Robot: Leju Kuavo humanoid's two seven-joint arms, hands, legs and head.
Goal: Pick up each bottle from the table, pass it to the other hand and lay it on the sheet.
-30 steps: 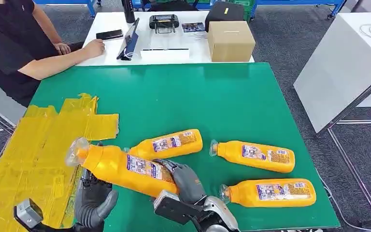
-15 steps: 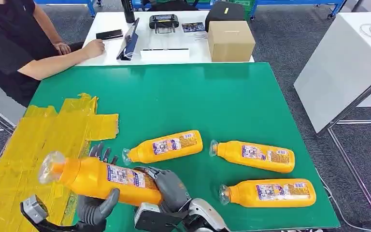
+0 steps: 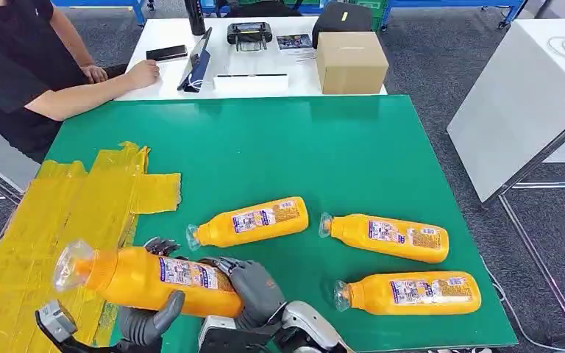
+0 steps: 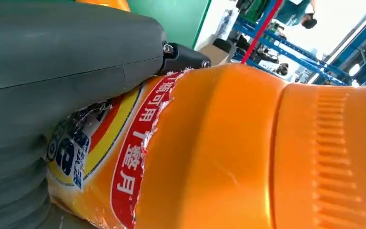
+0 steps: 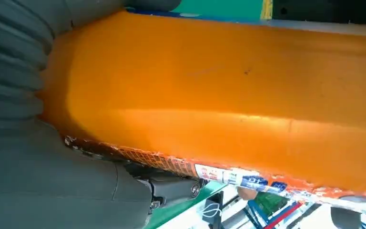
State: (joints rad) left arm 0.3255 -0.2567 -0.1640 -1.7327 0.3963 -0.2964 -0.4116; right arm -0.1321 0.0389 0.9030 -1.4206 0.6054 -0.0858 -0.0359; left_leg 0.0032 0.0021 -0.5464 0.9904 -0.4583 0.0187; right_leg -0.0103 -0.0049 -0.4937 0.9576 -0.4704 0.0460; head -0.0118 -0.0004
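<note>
While both robot hands close around it, the held bottle [image 3: 143,276] hangs tilted over the near edge of the green table [image 3: 279,154], its clear cap end reaching over the yellow sheet [image 3: 51,220]. The left robot hand [image 3: 147,320] grips it from beneath near the middle, thumb over the near side, and the right robot hand [image 3: 254,287] wraps around its base end. Close up, the label [image 4: 124,157] is torn along its edge. Three more bottles lie flat on the table to the right: one [image 3: 250,222] just beyond the held one, another [image 3: 386,237] beside that, a third [image 3: 408,293] nearer the front edge.
</note>
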